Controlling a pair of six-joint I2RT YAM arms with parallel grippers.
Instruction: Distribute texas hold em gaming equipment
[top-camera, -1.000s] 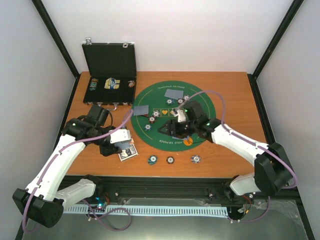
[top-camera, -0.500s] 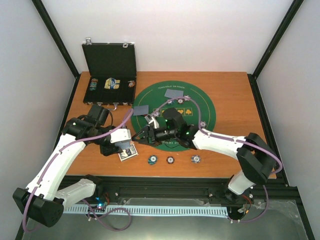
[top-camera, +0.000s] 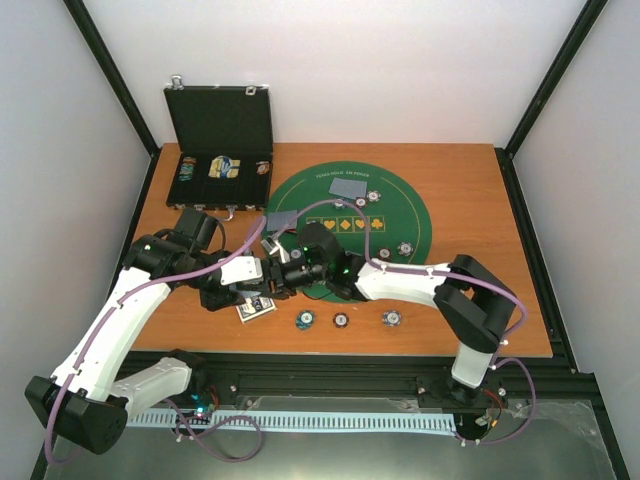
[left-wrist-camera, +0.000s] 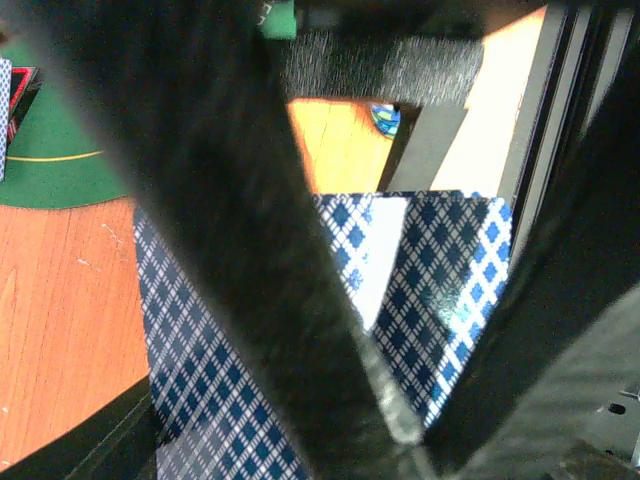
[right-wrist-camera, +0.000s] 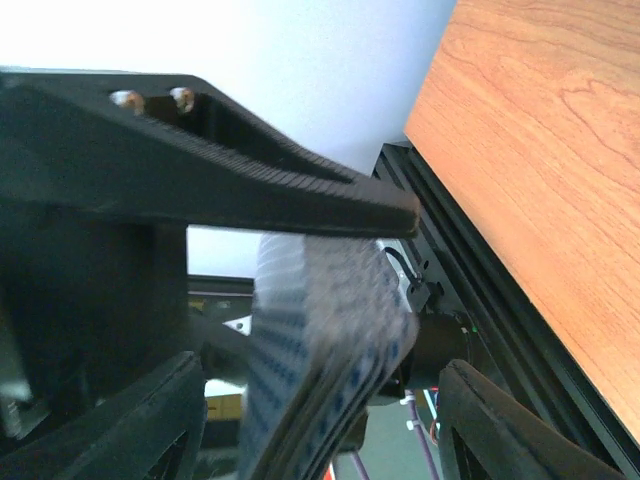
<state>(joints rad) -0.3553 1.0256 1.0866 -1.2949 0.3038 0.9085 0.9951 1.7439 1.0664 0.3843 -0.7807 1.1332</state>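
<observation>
A stack of playing cards (left-wrist-camera: 450, 300) with blue-and-white diamond backs is pinched by the left jaws, which stand apart, gripping it by its edges. In the left wrist view the dark fingers (left-wrist-camera: 230, 250) are seen crossing the card backs. The stack is held above the bench (top-camera: 470, 200), just off the near-left rim of the green round mat (top-camera: 400, 215).

The right arm is stretched leftward across the near part of the mat, and the right jaws are brought up against the left ones at the stack. In the right wrist view the right jaws are seen spread, with the fanned edge of the cards lying between them, close under the upper finger (right-wrist-camera: 250, 190). Whether that finger touches the cards cannot be told.

A card box is laid on the bench just near of the held stack. Three striped chips (top-camera: 341, 320) are set in a row to its right, close to the bench's near edge. Two face-down cards (top-camera: 349, 187) are laid on the mat, one at the far side and one at its left rim, and further chips (top-camera: 405, 248) are scattered on it. An open black case (top-camera: 220, 120) is stood at the far left corner.
</observation>
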